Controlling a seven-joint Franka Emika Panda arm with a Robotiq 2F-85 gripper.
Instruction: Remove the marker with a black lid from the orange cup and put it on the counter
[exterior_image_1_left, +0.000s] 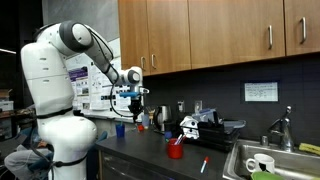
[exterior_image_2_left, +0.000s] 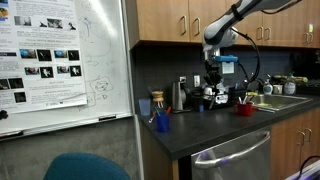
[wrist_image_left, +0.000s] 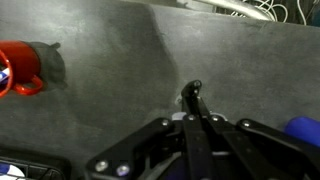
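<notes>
My gripper (wrist_image_left: 196, 120) is shut on the marker with a black lid (wrist_image_left: 192, 93), a thin dark stick that pokes out past the fingertips above the dark counter (wrist_image_left: 110, 90). In both exterior views the gripper (exterior_image_1_left: 134, 98) (exterior_image_2_left: 215, 78) hangs well above the counter (exterior_image_1_left: 150, 150), away from the orange cup (exterior_image_1_left: 176, 151) (exterior_image_2_left: 244, 109). In the wrist view the orange cup (wrist_image_left: 20, 68) stands at the far left edge. Another marker with pale parts still stands in the cup in an exterior view (exterior_image_1_left: 179, 140).
A small blue cup (exterior_image_1_left: 120, 128) (exterior_image_2_left: 163, 122) stands near the counter's end. A loose marker (exterior_image_1_left: 203, 165) lies near the front edge. A steel sink (exterior_image_1_left: 262, 160) with a tap is set in the counter. Appliances (exterior_image_1_left: 200, 125) stand against the back wall.
</notes>
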